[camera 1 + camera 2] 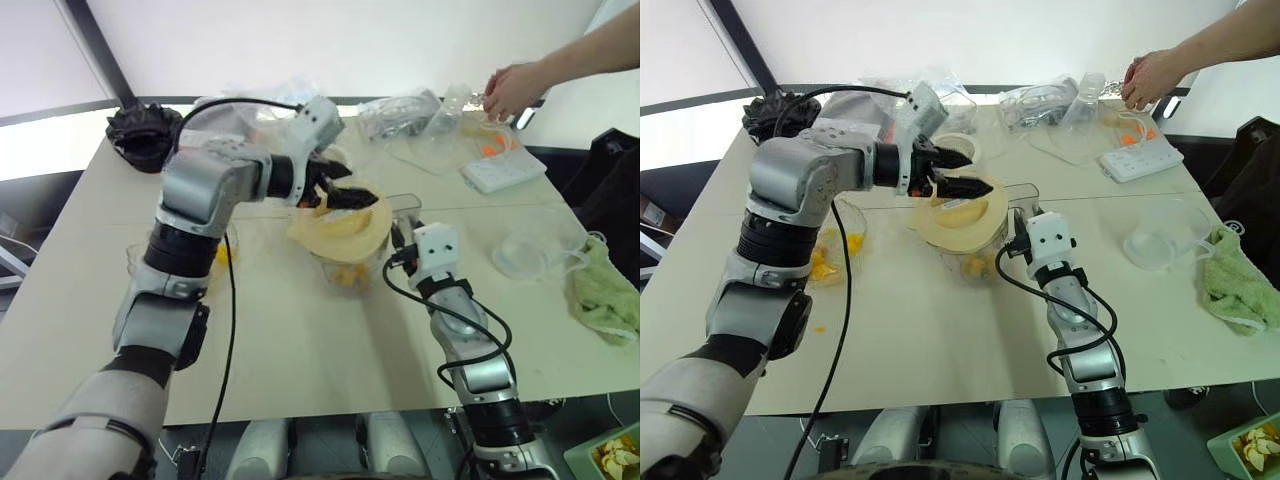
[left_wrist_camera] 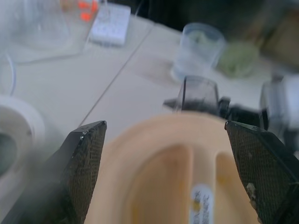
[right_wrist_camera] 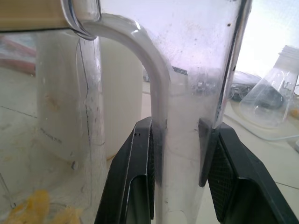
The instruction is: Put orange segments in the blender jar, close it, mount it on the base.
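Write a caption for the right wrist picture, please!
Right gripper clamps the blender jar by its handle, orange segments at the bottom.

The blender jar (image 3: 187, 70) is seen as clear, glossy plastic, scuffed and smeared. Its cream lid (image 2: 187, 158) looks smooth and matt. Textured black pads (image 2: 86, 163) are shown. A green towel (image 1: 605, 290) appears nubbly.

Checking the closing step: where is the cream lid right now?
The lid sits on top of the blender jar at table centre, under the open left gripper; the right gripper clamps the jar's handle.
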